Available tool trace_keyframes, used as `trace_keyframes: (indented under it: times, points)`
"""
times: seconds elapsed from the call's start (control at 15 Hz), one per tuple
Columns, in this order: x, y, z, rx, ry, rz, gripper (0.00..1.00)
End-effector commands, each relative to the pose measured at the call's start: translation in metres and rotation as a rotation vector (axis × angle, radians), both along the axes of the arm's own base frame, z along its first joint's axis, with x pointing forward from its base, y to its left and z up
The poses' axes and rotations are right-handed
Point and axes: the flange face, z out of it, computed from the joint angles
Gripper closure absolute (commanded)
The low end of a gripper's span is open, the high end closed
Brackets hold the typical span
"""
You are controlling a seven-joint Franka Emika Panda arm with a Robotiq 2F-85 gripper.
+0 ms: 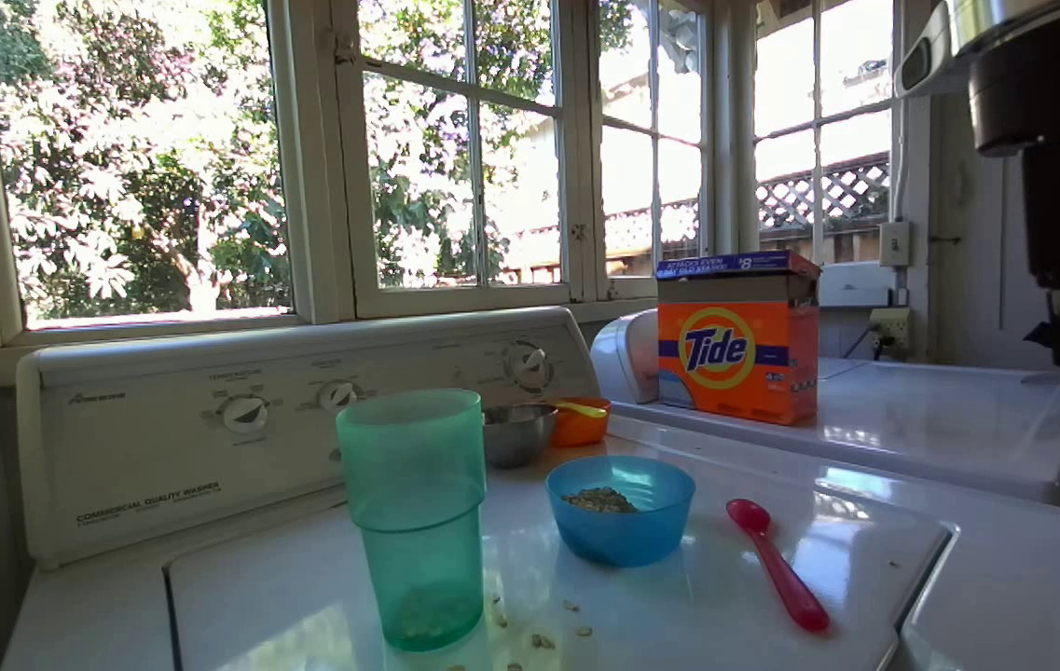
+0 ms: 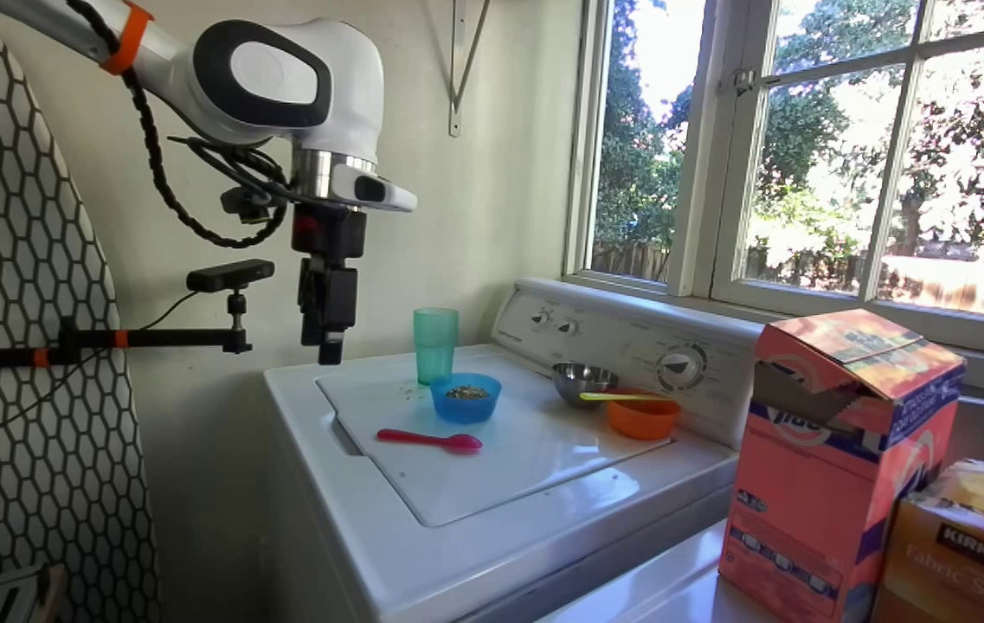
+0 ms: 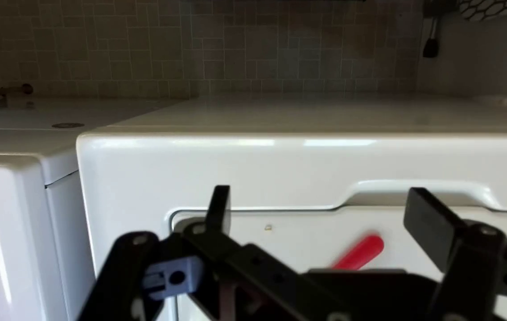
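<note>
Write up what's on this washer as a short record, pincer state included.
Grip: black pincer, open, holding nothing
Centre: round blue plastic bowl with a grainy brown heap
Drinkware: tall translucent green plastic tumbler, upright
Spill: pale scattered bits beside the tumbler
Utensil: red plastic spoon, lying beside the blue bowl
Back: round steel bowl beside round orange plastic bowl, slim yellow utensil on its rim

Three bowls can be counted, plus a couple of utensils, two cardboard boxes and, yep, just the one cup.
</note>
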Motion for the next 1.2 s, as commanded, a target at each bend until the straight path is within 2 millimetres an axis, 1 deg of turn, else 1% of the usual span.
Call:
trace_keyframes:
  times: [0.0,0.13,0.27,0.47,0.6,0.73,0.87,1.0,1.07,1.13]
  points:
    - [0.04,-0.008,0.001,0.041,0.016,-0.184,0.0]
    - [0.055,-0.007,-0.002,0.059,0.028,-0.284,0.0]
    - [0.066,-0.006,-0.014,0.056,0.057,-0.367,0.0]
    - [0.077,-0.008,-0.041,0.044,0.074,-0.486,0.0]
    - [0.088,-0.012,-0.059,0.047,0.072,-0.577,0.0]
    - [0.099,-0.014,-0.074,0.034,0.058,-0.631,0.0]
    - [0.11,-0.007,-0.084,0.027,0.035,-0.658,0.0]
    - [0.116,0.001,-0.094,0.0,0.019,-0.681,0.0]
    - [0.106,-0.008,-0.086,0.021,0.035,-0.65,0.0]
    - [0.109,-0.005,-0.09,0.014,0.035,-0.659,0.0]
